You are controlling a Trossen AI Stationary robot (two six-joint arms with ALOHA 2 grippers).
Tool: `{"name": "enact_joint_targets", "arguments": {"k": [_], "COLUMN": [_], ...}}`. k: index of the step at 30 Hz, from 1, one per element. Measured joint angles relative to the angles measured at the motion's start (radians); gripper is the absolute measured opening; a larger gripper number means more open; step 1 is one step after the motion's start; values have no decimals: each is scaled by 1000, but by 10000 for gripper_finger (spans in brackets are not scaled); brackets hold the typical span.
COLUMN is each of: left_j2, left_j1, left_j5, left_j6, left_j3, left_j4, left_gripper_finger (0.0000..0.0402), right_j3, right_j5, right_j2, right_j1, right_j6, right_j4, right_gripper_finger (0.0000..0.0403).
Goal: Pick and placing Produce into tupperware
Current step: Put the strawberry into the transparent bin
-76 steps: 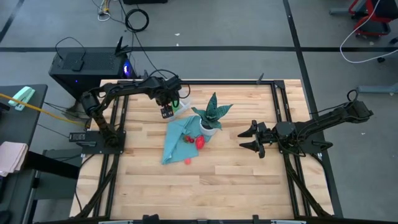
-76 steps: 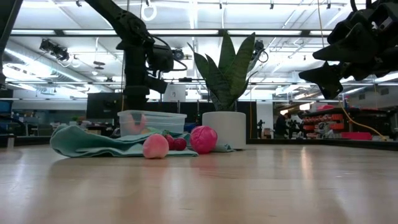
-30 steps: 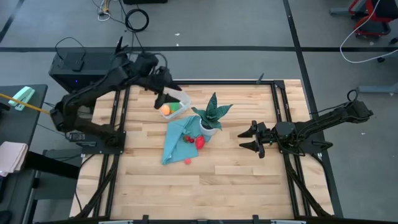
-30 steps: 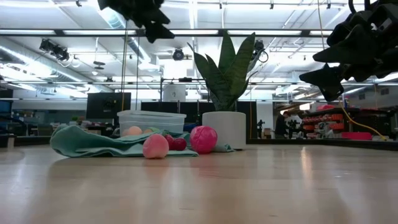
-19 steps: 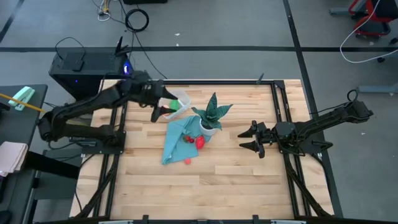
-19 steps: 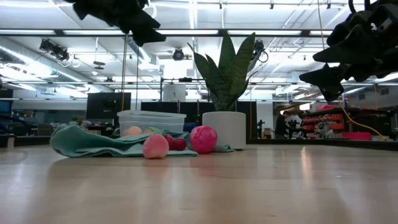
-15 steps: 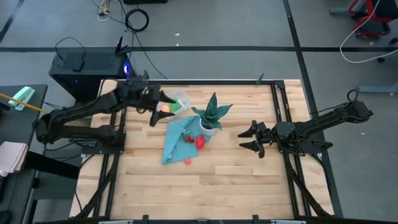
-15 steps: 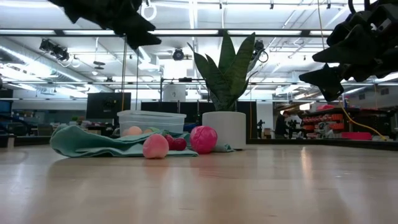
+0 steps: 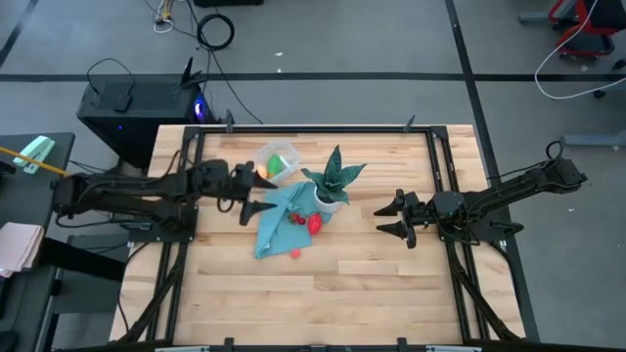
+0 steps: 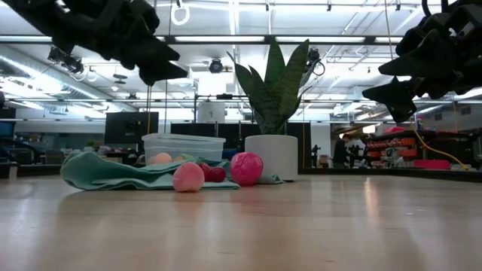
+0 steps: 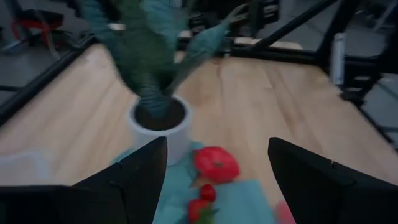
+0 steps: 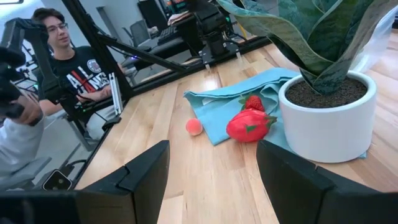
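My left jaws hang spread and empty; lunging at the red produce ahead risks clipping the potted plant beyond it.

The pale wooden desk carries a teal cloth near its centre, a white potted plant touching the cloth at 3 o'clock, a clear tupperware at 12 o'clock, and a tiny pinkish-red piece at 6 o'clock.
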Motion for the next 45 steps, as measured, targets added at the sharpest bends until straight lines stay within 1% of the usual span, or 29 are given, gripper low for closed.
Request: {"name": "enact_joint_targets", "arguments": {"k": [3,8,11,13,18,22,26,29,34,45], "left_j2": [0,25,67,97,217,338,433,487,524,524], "left_j1": [-52,-130,-161,-172,-176,-175,-175,-175,-178,-236], "left_j5": [-39,-156,-218,-238,-242,-244,-290,-300,-298,-293], "left_j6": [-17,-35,-41,-60,-115,-109,-105,-104,-112,-112], "left_j3": [-32,-82,-100,-109,-114,-114,-114,-114,-114,-113], "left_j4": [61,108,127,146,235,308,355,390,403,405], "left_gripper_finger": [288,288,288,288,288,288,288,288,288,288], "right_j3": [0,0,0,0,0,0,0,0,0,0], "right_j5": [0,0,0,0,0,0,0,0,0,0], "right_j2": [0,0,0,0,0,0,0,0,0,0], "right_j1": [0,0,0,0,0,0,0,0,0,0], "right_j6": [0,0,0,-2,-4,-4,-4,-5,-7,-7], "right_j4": [0,0,1,1,2,3,2,2,2,2], "right_gripper_finger": [246,246,246,246,246,246,246,246,246,246]}}
